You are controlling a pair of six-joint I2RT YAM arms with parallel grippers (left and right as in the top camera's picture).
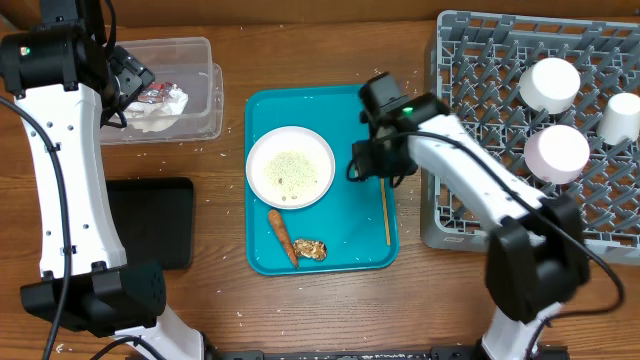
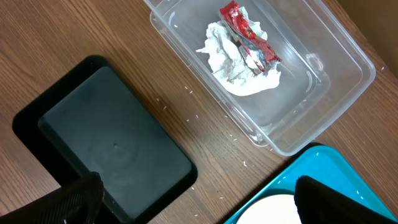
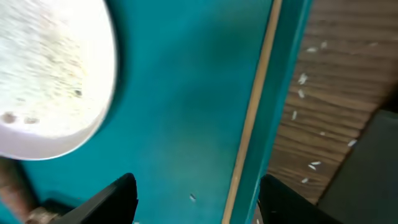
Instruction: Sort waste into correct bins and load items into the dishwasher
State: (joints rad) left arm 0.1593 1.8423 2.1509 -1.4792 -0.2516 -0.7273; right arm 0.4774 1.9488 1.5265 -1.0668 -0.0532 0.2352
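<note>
Reference: teal tray (image 1: 350, 230).

- **On it:** round white plate (image 1: 258, 160) at left-centre, carrying rice grains (image 1: 290, 172). The sausage-like stick (image 1: 281, 236) and brown food lump (image 1: 310, 249) lie at its near edge. A thin wooden stick (image 1: 386, 212) lies along its right rim.
- **Left of it:** clear tub (image 1: 212, 75) holding crumpled napkins (image 2: 239, 71) and red-and-silver wrapper (image 2: 249, 34); black tray (image 1: 150, 225).
- **Right of it:** dish rack (image 1: 470, 100) with white cup (image 1: 550, 83) and pink bowl (image 1: 557, 152).

Left gripper (image 2: 193, 202) is released and empty, left of the tray. Right gripper (image 3: 199, 199) is released and empty, over the tray's right side.
</note>
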